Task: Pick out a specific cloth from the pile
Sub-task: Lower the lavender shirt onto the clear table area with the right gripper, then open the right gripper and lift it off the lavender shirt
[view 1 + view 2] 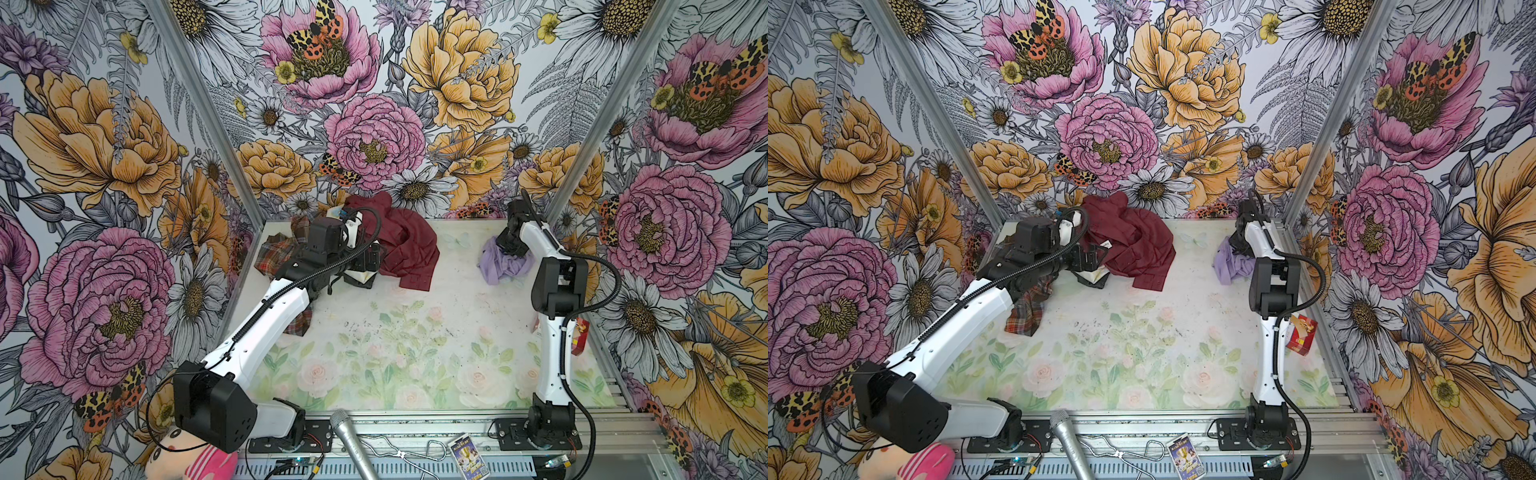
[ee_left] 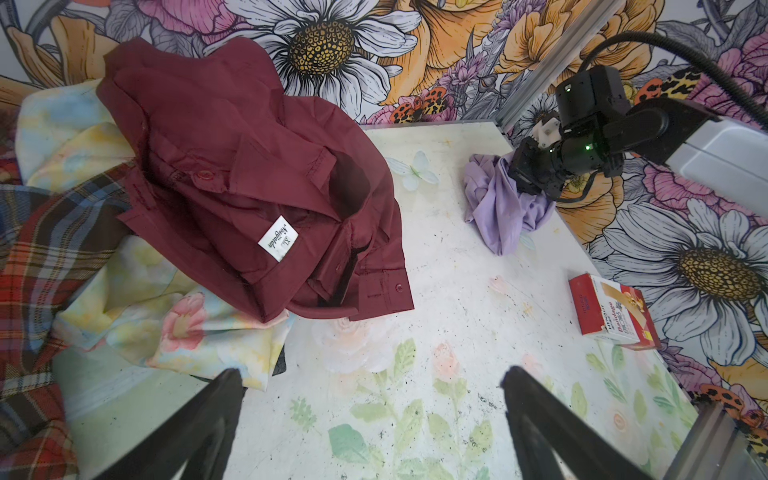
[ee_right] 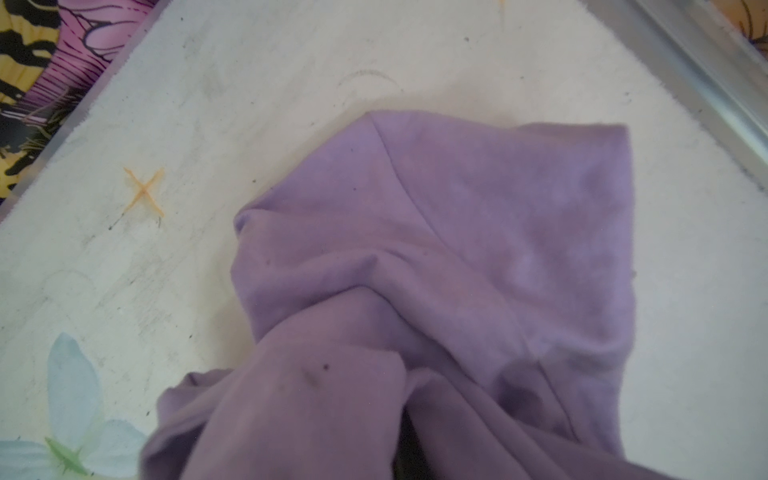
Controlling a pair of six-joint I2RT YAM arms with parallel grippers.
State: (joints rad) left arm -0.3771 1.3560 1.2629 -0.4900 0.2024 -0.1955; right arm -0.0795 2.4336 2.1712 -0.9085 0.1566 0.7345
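Flowered walls [image 1: 104, 145] are closing round your surface [image 1: 415, 332], where your right gripper [image 1: 508, 250] is clenching the cloth [image 1: 498, 266] far right, well apart from the pile [image 1: 407, 245], your left gripper [image 2: 372, 374] is hanging released, and only letting go is looking left to do

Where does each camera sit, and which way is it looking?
Top views: high over the near edge, looking down on the table; left arm and right arm show.
Left wrist: on the left arm, facing across toward the right hand; the open left hand shows.
Right wrist: on the right arm, close over the lavender cloth; the right hand is hidden there.
Shared: left wrist and top views both show the maroon shirt.
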